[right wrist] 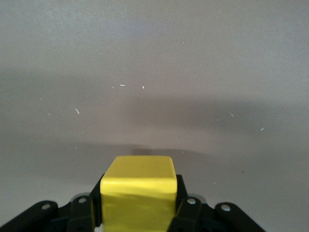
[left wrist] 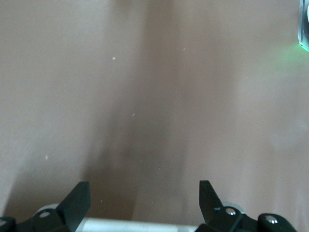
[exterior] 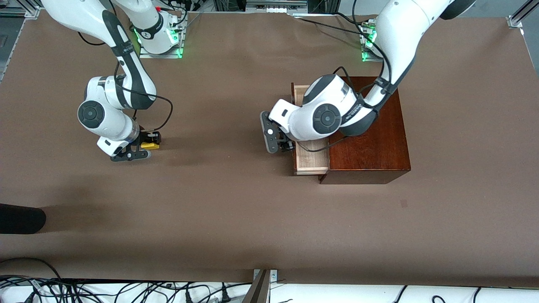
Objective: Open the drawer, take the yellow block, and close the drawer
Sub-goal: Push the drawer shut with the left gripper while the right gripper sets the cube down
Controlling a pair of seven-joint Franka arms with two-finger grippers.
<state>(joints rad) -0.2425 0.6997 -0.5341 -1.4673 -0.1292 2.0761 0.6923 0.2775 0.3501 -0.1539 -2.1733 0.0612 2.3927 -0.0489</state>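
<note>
The dark reddish-brown wooden box (exterior: 370,126) stands toward the left arm's end of the table. Its drawer (exterior: 311,159) is pulled out toward the right arm's end, and its pale interior shows. My left gripper (exterior: 283,143) is at the drawer's front, open. In the left wrist view its fingers (left wrist: 79,199) stand wide apart with the white bar handle (left wrist: 145,225) between them at their base. My right gripper (exterior: 147,145) is shut on the yellow block (exterior: 150,145), low over bare table toward the right arm's end. The block (right wrist: 139,193) sits squarely between the right fingers (right wrist: 188,208).
The left arm's wrist and elbow hang over the drawer and hide most of its inside. A dark object (exterior: 21,219) lies at the table's edge toward the right arm's end, nearer to the front camera. Cables (exterior: 126,290) run along the front edge.
</note>
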